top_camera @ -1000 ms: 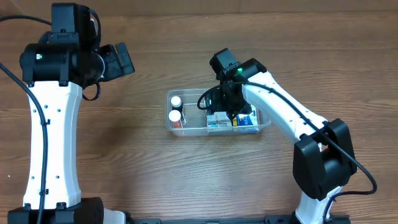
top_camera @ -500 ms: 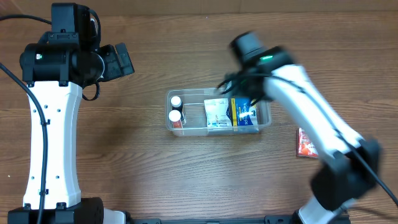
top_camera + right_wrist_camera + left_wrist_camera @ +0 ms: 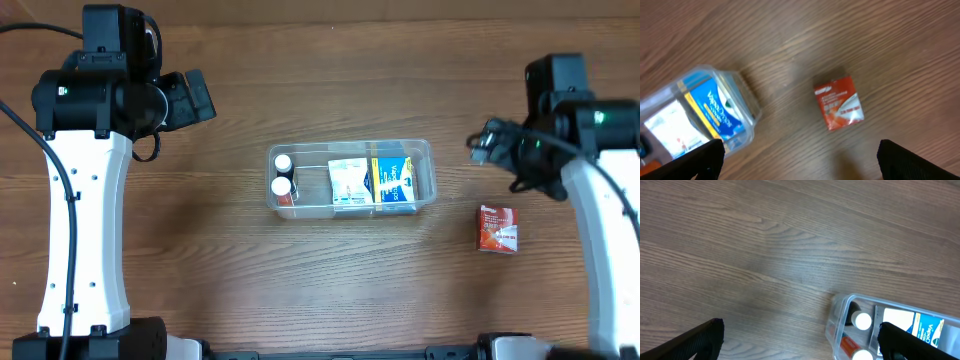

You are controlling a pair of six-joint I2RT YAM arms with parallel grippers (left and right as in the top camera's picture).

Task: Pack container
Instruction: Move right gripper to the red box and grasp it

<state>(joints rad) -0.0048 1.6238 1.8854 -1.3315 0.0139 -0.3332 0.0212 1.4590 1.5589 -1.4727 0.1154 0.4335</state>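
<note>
A: Where is the container?
B: Mid-worktop, holding two white-capped bottles and two boxes. A red packet lies apart, nearer the right edge.
A: The grippers?
B: The left gripper and right gripper both gape, holding nothing.

Black jaws stand wide apart over the brown wood-grain table; well below and away from the jaws lies a clear rectangular plastic container; inside it, two white-capped bottles and a blue-and-white printed box.

packet right of container
</note>
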